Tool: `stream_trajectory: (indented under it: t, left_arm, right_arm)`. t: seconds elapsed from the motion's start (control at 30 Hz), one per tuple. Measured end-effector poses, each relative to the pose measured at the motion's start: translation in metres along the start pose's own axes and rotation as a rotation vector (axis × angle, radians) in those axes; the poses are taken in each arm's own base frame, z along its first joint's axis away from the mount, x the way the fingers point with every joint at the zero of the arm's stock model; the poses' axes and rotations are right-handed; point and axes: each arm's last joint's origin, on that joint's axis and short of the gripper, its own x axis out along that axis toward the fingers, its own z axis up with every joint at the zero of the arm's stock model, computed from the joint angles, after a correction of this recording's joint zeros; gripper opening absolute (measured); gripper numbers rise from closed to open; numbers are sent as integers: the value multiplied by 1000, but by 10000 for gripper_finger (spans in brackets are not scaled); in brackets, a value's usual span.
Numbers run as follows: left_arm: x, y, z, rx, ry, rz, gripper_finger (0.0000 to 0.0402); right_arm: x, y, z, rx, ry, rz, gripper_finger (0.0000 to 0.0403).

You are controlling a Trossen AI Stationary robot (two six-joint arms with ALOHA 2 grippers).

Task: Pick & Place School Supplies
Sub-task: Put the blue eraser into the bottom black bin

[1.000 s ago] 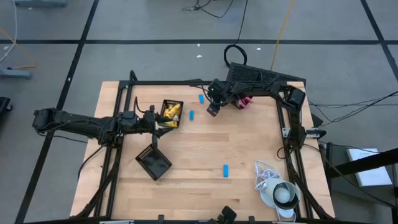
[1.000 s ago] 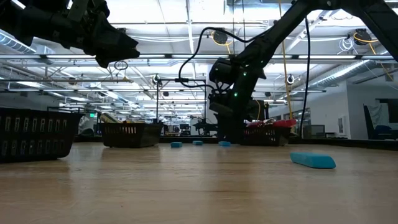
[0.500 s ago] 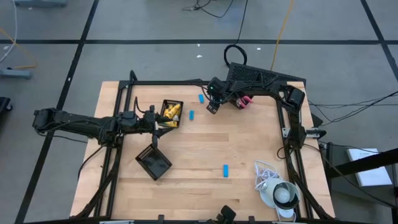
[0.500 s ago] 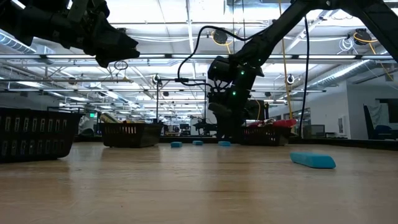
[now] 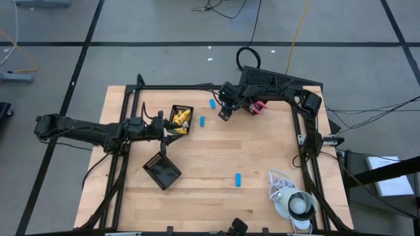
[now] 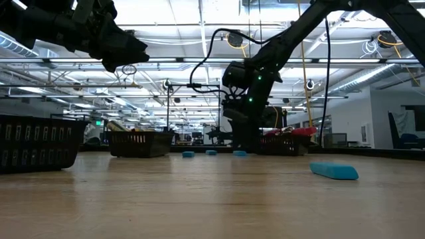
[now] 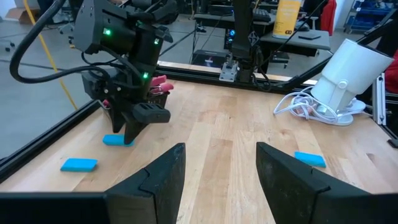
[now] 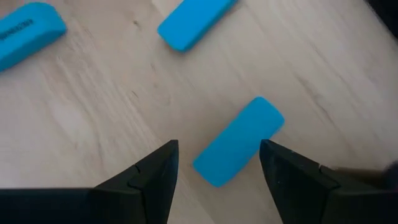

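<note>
Right hand [image 8: 217,163] open over blue eraser [image 8: 238,141]

Bright, even light from overhead

Ceiling strip lights [image 6: 199,30] glare at twelve o'clock in the low view; table [image 6: 199,199] shadows are faint, foreground soft.

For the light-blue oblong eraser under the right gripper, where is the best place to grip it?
Probably across the middle of the light-blue oblong eraser, from straight above: it lies flat on the wood, between the open right gripper fingers, its long sides free.
</note>
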Motion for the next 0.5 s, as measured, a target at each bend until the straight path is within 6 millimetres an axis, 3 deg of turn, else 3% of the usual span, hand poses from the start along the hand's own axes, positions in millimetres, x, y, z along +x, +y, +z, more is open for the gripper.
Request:
stream_trajectory:
  t: [0.23, 0.5]
  left_arm:
    - [0, 0, 0, -1, 0, 0, 200]
    - [0, 0, 0, 0, -1, -1, 200]
  right_arm:
    - [14, 3, -4, -9, 29, -1, 220]
    - [16, 3, -5, -33, 41, 2, 203]
